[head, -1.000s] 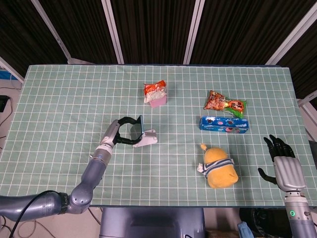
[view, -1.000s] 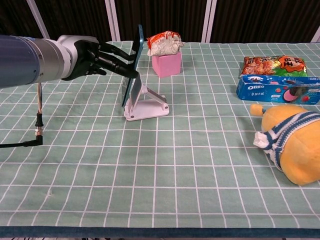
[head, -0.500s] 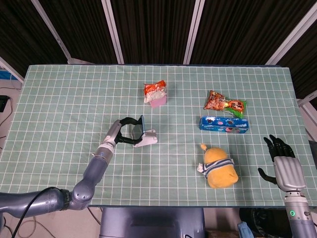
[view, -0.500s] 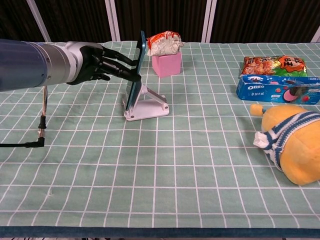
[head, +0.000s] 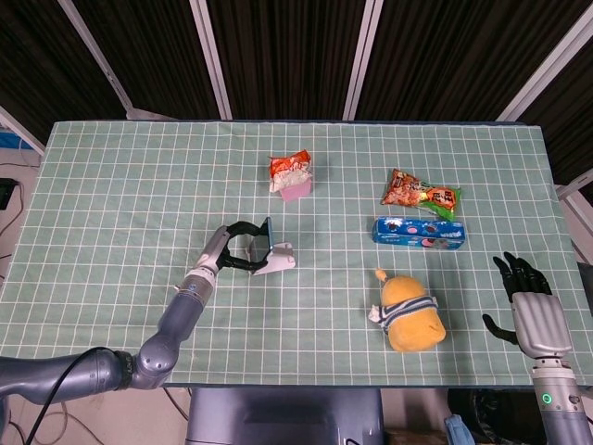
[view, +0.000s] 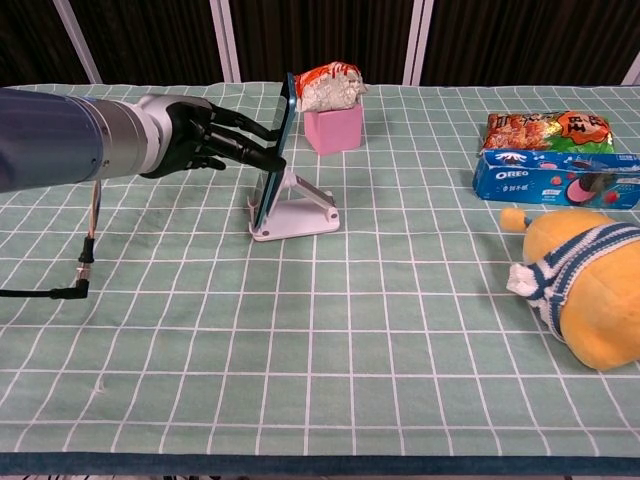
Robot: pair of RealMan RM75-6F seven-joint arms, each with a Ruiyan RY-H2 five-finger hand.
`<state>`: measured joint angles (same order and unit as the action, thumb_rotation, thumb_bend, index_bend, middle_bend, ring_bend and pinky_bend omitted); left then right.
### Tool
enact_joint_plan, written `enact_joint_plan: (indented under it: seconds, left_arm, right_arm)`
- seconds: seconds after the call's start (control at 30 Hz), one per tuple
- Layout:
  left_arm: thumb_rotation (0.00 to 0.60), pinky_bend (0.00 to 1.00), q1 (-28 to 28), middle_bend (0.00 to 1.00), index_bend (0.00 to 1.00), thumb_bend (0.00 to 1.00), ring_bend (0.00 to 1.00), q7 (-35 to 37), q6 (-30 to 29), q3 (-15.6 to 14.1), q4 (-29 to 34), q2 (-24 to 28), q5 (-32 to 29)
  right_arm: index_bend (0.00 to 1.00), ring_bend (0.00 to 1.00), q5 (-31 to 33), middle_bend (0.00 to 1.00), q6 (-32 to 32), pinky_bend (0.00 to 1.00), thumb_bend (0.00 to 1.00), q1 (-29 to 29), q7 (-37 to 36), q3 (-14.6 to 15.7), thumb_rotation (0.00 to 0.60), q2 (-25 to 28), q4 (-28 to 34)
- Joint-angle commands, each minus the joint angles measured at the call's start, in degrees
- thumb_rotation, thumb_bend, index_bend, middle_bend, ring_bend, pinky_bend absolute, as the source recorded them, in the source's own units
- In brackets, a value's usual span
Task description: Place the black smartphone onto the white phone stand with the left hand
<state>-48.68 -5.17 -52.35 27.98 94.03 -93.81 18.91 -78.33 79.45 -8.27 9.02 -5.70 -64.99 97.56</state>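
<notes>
The left hand [view: 205,135] is gripping the black smartphone [view: 275,155], fingers closed on its upper edge and back, holding it nearly upright against the white phone stand [view: 298,210]. The phone's lower edge is sitting at the stand's base, near the middle of the green checked tablecloth [view: 320,330]. At twelve o'clock from the stand, a pink box [view: 334,126] is carrying a snack bag [view: 325,86]. At three o'clock, a blue Oreo box [view: 556,178] is lying just in front of an orange snack packet [view: 545,130], and a yellow plush toy [view: 582,290] is lying at four o'clock. The right hand [head: 528,298] is hovering over the table's front right corner, fingers spread and holding nothing
</notes>
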Motion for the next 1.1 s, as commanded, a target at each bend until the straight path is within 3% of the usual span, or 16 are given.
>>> enact_joint_plan:
  seconds: [0.03,1.1]
  left_arm:
    - [0.6,0.0,-0.12,0.61,0.59,0.49,0.13,0.44,0.29,-0.24,-0.46,-0.17,0.17]
    - [0.6,0.0,-0.26,0.55,0.52,0.48,0.12,3.3,1.76,-3.17,-2.69,-0.08,3.46]
  right_arm:
    - [0.03,0.0,0.0,0.0,0.01,0.14,0.37,0.0,-0.01,0.0,0.6,0.01,0.02]
    - [0.03,0.0,0.06,0.0,0.04,0.14,0.37,-0.03,0.11,-0.04,0.6,-0.05,0.03]
